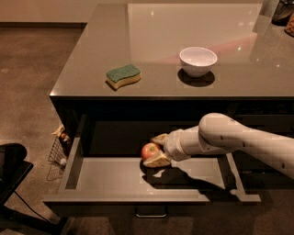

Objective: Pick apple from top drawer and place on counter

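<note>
The small red apple point(149, 150) is in the open top drawer point(110, 173), near the middle of its back part. My gripper point(155, 149) reaches in from the right on a white arm. Its two tan fingers point(157, 159) sit on either side of the apple and close on it. The apple seems slightly above the drawer floor, with a shadow under it. The drawer's metal handle point(150, 212) shows at the front. The glossy grey-brown counter point(183, 32) lies above the drawer.
A green-and-yellow sponge point(123, 75) and a white bowl point(198, 60) sit on the counter near its front edge. Dark items point(281, 11) stand at the far right corner. A wire basket point(59, 149) and a dark object point(10, 167) are on the floor at the left.
</note>
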Robot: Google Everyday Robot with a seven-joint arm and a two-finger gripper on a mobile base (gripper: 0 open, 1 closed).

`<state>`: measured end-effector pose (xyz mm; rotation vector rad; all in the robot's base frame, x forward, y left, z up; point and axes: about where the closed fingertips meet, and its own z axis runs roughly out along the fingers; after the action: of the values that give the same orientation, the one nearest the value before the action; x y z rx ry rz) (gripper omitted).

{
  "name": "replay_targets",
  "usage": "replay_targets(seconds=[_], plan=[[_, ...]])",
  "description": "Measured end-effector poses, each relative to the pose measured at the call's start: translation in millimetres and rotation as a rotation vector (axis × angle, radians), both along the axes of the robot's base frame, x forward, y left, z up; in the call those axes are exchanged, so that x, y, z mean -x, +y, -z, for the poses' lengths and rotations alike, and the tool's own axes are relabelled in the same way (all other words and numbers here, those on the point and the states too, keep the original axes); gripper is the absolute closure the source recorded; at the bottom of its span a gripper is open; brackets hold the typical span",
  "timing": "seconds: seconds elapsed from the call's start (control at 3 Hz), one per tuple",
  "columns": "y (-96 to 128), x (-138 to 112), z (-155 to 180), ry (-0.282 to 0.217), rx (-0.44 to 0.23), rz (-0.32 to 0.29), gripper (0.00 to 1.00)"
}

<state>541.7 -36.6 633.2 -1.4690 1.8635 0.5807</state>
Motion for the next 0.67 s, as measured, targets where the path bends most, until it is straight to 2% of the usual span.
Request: replay_targets(seconds=[0.33,0.67], plan=[[20.5,10.9,-16.5,-0.006,-0.028,-0.029,0.72],[5.9,9.9,-29.2,-0.011,-0.060,-0.027,1.00]])
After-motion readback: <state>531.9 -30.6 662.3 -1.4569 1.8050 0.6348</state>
